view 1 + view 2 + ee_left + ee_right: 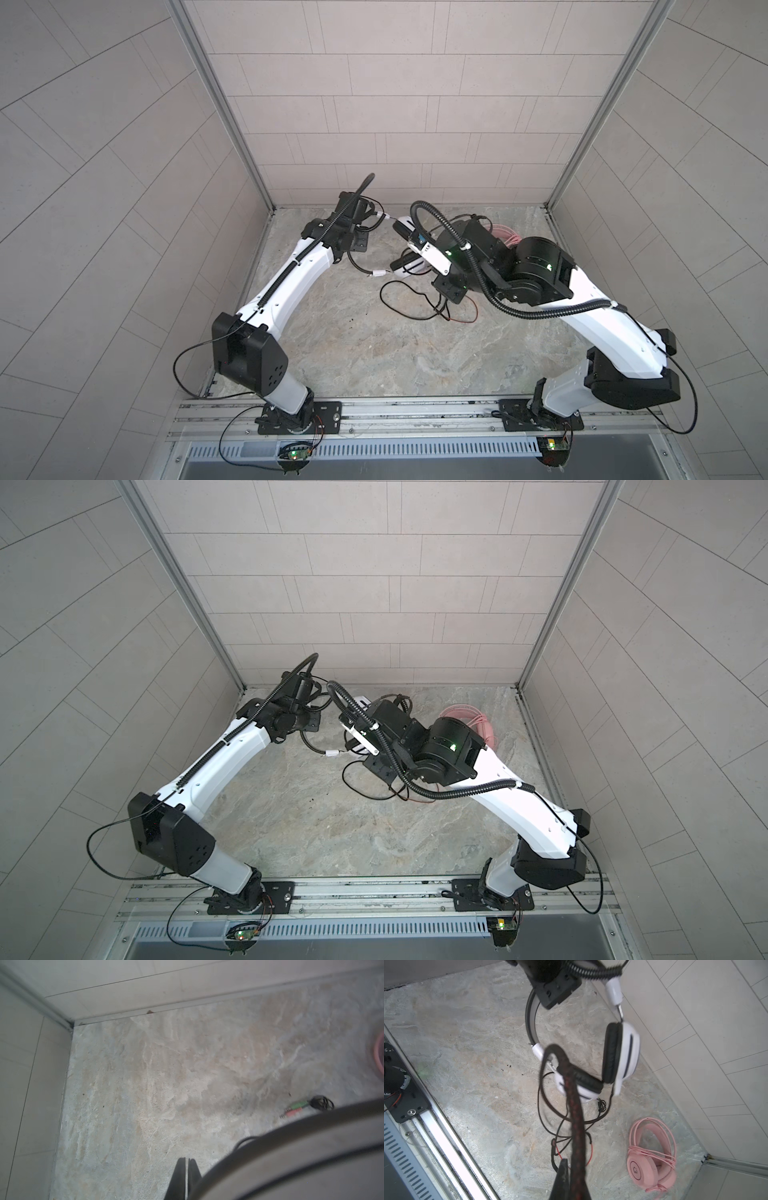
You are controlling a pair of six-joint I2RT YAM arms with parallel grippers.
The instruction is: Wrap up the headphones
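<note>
I work in a robot test cell, a lab rig rather than a home. Plain panel walls [395,104] marked with tile lines box me in on three sides, joined by aluminium corner posts [220,104]. The stone-patterned tabletop [374,353] ends at an aluminium rail [415,409] where my black base plates [328,415] are bolted. Beside it are a slotted cable duct [415,451] and bare circuit boards [296,455] lit green.

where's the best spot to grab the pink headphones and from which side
Probably the headband arch, from straight above: the pink headphones lie flat on the table, the band is narrow enough for jaws, while the cups are broad. Keep clear of the wound cable.
</note>
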